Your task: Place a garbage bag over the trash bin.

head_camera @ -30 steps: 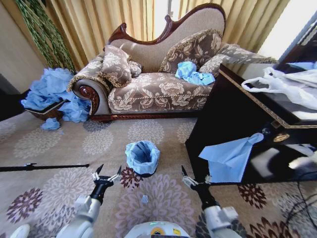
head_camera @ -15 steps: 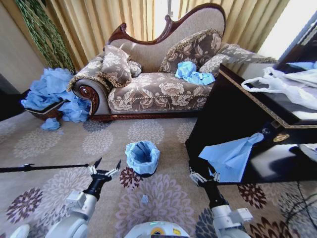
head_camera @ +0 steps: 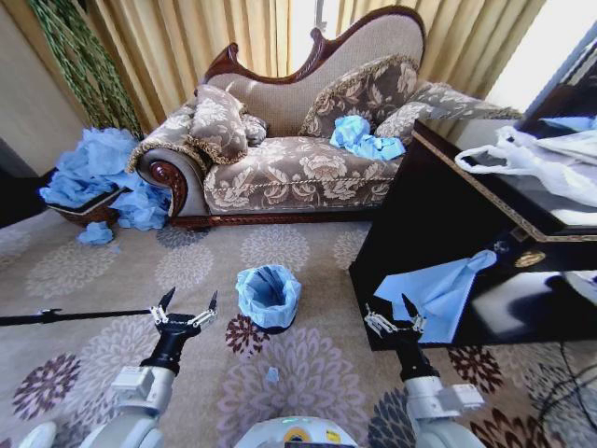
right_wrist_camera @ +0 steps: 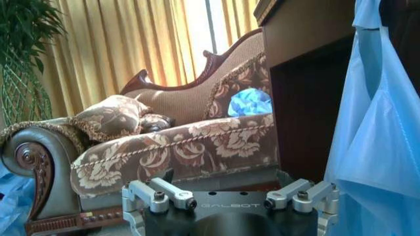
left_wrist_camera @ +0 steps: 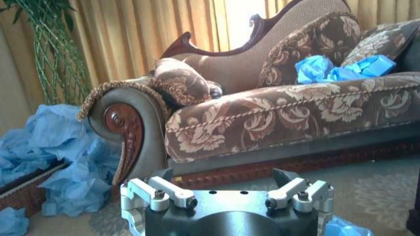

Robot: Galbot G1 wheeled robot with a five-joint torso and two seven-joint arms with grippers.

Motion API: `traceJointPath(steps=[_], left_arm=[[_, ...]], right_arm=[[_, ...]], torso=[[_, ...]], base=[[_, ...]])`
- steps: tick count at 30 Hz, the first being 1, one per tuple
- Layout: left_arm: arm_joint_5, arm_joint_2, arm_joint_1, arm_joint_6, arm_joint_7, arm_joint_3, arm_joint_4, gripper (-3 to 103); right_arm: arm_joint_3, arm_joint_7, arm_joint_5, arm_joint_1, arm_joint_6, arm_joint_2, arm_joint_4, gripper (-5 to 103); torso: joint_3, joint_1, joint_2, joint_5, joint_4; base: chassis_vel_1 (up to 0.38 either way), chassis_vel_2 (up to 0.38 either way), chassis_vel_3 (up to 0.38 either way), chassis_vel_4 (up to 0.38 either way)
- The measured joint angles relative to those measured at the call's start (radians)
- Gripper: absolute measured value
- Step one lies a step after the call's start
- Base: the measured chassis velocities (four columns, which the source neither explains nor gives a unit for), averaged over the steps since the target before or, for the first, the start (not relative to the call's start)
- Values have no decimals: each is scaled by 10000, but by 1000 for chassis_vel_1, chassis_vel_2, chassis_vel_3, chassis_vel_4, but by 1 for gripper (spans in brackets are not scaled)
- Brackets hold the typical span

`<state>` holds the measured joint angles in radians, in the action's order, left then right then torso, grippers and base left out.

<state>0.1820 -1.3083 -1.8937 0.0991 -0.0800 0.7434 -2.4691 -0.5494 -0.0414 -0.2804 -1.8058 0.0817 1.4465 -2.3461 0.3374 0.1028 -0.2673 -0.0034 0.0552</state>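
Both jaws gape empty: left gripper [head_camera: 185, 312] and right gripper [head_camera: 395, 315] flank the trash bin [head_camera: 268, 297], garbage bag [head_camera: 257, 281] already lining it.

1. Daylight came through the curtains [head_camera: 233, 37] behind the sofa [head_camera: 298, 140], blowing out to white at the gap.
2. The head view bent straight lines near its edges, a wide-angle warp.
3. The glossy black table [head_camera: 438, 233] carried pale reflections.
4. Both wrist views were soft; the left gripper [left_wrist_camera: 226, 189] and right gripper [right_wrist_camera: 229, 191] bodies sat dark in shade.
5. The carpet [head_camera: 280, 252] was evenly lit, with faint shadows.
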Motion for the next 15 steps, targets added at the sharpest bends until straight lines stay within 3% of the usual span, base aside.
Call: traceJointPath(steps=[15], left_arm=[[9, 7, 9, 12, -2, -15, 30, 100]], right_arm=[[10, -10, 8, -5, -7, -10, 24, 100]], torso=[[0, 0, 0, 0, 0]], base=[[0, 0, 0, 0]])
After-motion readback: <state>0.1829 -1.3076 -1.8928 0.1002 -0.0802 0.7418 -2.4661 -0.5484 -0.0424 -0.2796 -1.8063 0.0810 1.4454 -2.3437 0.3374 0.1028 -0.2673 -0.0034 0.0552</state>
